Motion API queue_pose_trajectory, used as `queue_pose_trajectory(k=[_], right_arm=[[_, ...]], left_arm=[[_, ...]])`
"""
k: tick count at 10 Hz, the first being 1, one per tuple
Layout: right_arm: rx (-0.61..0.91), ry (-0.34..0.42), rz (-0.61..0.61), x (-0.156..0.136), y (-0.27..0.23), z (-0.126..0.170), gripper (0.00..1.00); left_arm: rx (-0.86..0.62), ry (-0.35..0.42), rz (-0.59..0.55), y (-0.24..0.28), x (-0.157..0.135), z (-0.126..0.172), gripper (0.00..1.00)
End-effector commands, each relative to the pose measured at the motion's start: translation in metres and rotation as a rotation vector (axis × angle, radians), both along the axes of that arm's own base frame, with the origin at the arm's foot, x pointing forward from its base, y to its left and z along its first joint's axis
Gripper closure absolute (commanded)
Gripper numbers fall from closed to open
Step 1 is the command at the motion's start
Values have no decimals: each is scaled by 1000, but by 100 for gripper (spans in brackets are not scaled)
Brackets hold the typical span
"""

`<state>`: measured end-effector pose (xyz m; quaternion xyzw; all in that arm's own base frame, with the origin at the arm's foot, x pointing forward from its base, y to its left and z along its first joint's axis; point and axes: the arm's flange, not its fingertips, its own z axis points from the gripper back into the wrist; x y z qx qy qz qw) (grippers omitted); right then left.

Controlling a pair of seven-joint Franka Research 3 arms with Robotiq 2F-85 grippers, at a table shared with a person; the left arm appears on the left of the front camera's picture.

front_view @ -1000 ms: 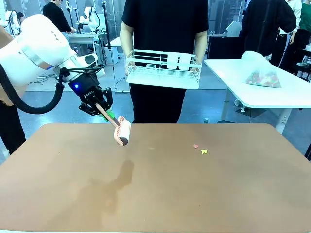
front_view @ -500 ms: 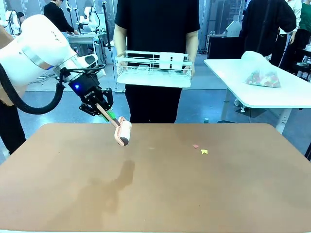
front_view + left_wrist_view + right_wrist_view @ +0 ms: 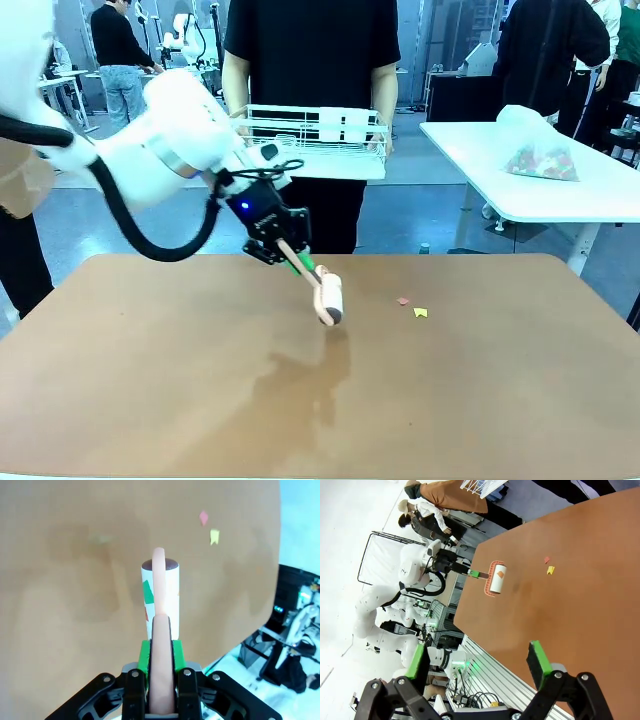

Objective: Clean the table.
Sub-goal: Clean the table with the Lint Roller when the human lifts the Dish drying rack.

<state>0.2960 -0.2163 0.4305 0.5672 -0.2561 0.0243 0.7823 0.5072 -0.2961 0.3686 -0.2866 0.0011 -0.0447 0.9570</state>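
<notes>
reference landmark: the large reddish-brown, leather-like table with rounded corners [image 3: 150, 390].

1. left gripper [image 3: 291, 252]: over the table's far middle. its jaws are clamped fully onto the pale pink plastic handle of a lint roller with a white adhesive drum [image 3: 329, 300], green pads on both sides of the handle.
2. white wire rack [image 3: 315, 140]: held by a person standing behind the table's far edge.
3. roller drum: low over the table's middle; contact with the top cannot be confirmed. the left wrist view shows small green and red flecks on the drum sheet.
4. debris: one small pink paper scrap [image 3: 403, 300] and one small yellow paper scrap [image 3: 420, 313] lie on the table just right of the drum.
5. right gripper [image 3: 477, 659]: by the table's edge, jaws spread wide, holding nothing.

progress: the flecks suggest some debris is already collected. the table left of the drum looks clean. work left: roll over the two scraps.
</notes>
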Motion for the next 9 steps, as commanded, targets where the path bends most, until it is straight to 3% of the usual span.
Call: queue_pose_trajectory(k=[1,4,9], right_arm=[[4,-22,2,-1,-1,3,0],[4,-22,2,-1,-1,3,0],[4,-22,2,-1,-1,3,0]], left_arm=[[47,-59,60,-23,18,-4,79],[49,-50,42,-45,40,-5,79],[99,3,41,-57,71,-34,79]])
